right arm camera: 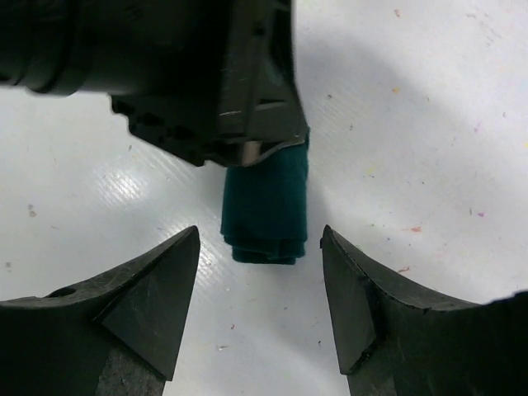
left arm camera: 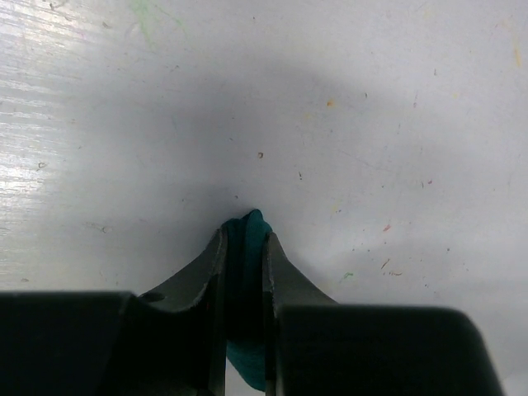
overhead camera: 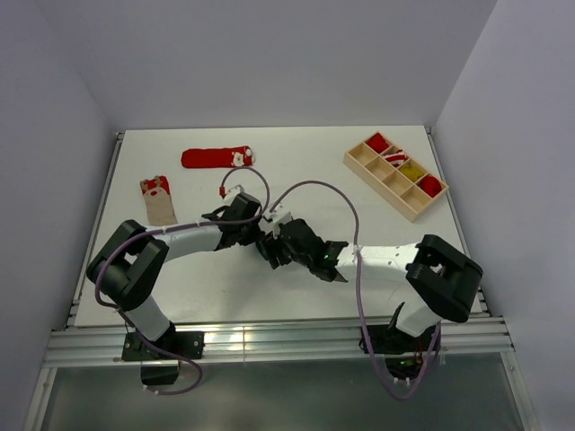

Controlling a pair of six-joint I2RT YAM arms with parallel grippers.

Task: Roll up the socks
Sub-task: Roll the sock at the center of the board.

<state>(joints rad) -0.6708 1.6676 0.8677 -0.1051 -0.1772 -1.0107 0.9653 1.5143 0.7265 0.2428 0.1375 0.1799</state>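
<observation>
Green sock (right arm camera: 266, 210), a flat fold of soft knit layers, sits over the middle of the tabletop (right arm camera: 429, 124), clamped in my left end effector (left arm camera: 245, 238), with my right end effector (right arm camera: 260, 239) apart on either side. This roll looks unfinished. Next likely comes more rolling; a red sock (overhead camera: 216, 158) and a beige sock (overhead camera: 159, 199) lie flat, unrolled.

Top cam: high, looking down. Wrist cams: close, both share green sock (right arm camera: 266, 206).
</observation>
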